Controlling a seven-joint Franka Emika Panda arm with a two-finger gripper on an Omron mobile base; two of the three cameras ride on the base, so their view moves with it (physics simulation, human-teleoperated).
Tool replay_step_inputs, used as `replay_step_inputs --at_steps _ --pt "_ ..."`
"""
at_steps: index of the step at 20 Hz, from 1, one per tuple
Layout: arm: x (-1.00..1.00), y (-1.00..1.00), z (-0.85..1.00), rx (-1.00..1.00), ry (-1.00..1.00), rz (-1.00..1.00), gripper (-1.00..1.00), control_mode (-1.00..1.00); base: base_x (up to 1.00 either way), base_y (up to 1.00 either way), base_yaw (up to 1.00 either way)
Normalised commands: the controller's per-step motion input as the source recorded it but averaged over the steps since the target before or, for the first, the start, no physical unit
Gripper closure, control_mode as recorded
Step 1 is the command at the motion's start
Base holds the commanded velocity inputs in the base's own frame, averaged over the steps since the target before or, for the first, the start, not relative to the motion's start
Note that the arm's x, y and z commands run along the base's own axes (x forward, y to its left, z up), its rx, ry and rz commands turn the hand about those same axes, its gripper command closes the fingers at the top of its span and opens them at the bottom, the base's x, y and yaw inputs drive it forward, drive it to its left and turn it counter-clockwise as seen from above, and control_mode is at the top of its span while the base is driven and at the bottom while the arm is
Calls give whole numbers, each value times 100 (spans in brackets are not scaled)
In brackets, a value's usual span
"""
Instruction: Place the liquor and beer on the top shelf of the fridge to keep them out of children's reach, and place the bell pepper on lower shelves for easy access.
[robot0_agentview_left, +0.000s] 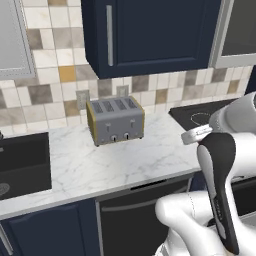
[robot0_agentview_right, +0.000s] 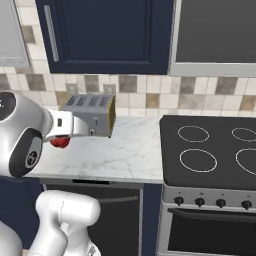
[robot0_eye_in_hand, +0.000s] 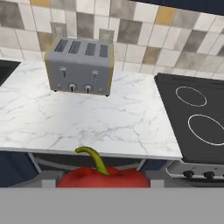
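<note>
Left base view: grey toaster (robot0_agentview_left: 115, 120) on marble counter (robot0_agentview_left: 125, 160). Right base view: red bell pepper (robot0_agentview_right: 60, 142) low beside the white arm, above the counter edge. Hand view: bell pepper (robot0_eye_in_hand: 103, 177), glossy red with curved green stem, right at the pincer; jaw opening and grip impossible to tell.

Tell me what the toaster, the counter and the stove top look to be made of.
Toaster: brushed grey metal body by its dull sheen, with yellowish side panels, perhaps plastic or brass-toned. Counter: white marble or marble-look stone, polished, with thin grey veins. Stove top: smooth black glass or ceramic, flat, with white ring outlines for burners.
</note>
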Motion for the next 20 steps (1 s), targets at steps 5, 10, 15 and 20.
replay_step_inputs --at_steps 5,10,15,20 --pt "0 0 0 0 0 0 100 100 -51 -23 -6" --pt "0 0 0 0 0 0 100 100 -85 -73 -27" --pt "0 0 0 0 0 0 100 100 -78 -89 -37" --pt "0 0 0 0 0 0 100 100 -56 -94 -40"
